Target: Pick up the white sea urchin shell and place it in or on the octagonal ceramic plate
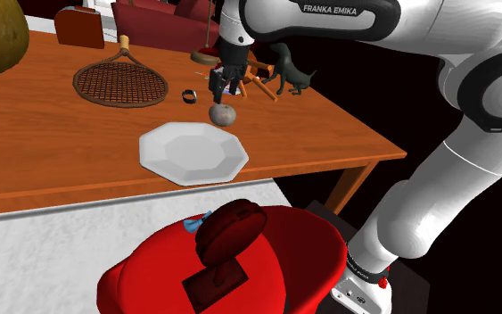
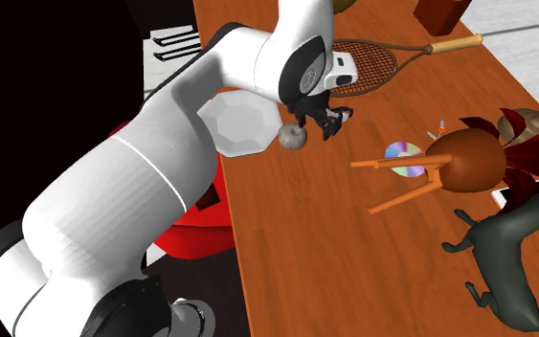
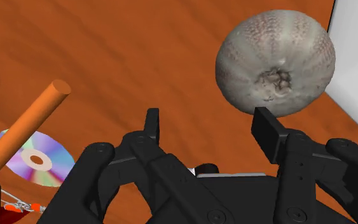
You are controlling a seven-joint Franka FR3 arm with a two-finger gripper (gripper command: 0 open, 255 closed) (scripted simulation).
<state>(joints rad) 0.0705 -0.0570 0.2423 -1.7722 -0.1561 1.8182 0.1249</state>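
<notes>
Wrist view: the gripper [image 3: 210,127] is seen spread, its fingers [image 3: 269,132] set apart and nothing clasped between them.
Shell: the sea urchin shell [image 3: 276,60], drawn grey-beige with rows of fine dots, is found on the table [image 3: 107,51], past the tip of one finger and off to the side of the gap; whether that finger touches it cannot be told.
Plate: the white octagonal plate [image 1: 193,152] is laid flat on the orange-brown table [image 1: 61,143]; the shell [image 1: 223,114] is set just beside its far rim, not on it.
Shoulder view: the gripper [image 1: 223,87] is held low over the table, just above and behind the shell, at the end of the white arm [image 1: 329,18].
Second exterior view: the shell [image 2: 293,137] is placed between the plate [image 2: 243,123] and the gripper [image 2: 326,123].
Disc: a shiny disc [image 2: 404,159] is laid near the gripper, on the side away from the plate, partly crossed by an orange rod [image 3: 25,130].
Racket: a racket [image 1: 119,83] is laid flat, well apart from the plate.
Figurine: a dark dog figurine [image 1: 289,70] is stood beyond the gripper.
Foreground: a red armchair [image 1: 231,268] is placed below the table's near edge.
</notes>
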